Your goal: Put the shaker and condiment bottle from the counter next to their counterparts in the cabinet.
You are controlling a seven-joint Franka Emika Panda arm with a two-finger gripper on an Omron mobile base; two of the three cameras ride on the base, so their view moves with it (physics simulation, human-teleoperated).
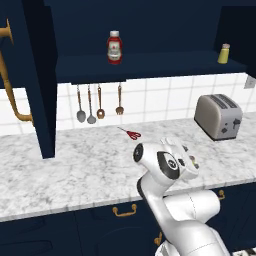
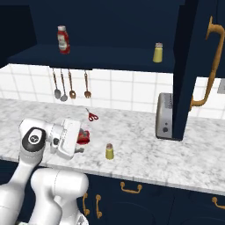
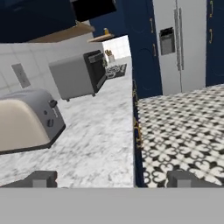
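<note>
Place: we see a home kitchen, rendered.
Storage: we note the navy cabinet (image 1: 150, 67) on the wall, with a brass handle (image 2: 206, 66) on its open door and drawers below.
Desk: we find a grey-white marble desk (image 1: 75, 170) running under it, backed by white wall tiles (image 1: 165, 97).
Appliances: we count a toaster (image 1: 218, 116), a microwave (image 3: 78, 74) and a tall steel fridge (image 3: 179, 43).
Utensils: we see ladles and spoons (image 1: 91, 105) hanging on the tiles.
Floor: we see patterned black-and-white tile (image 3: 183, 131).
</note>
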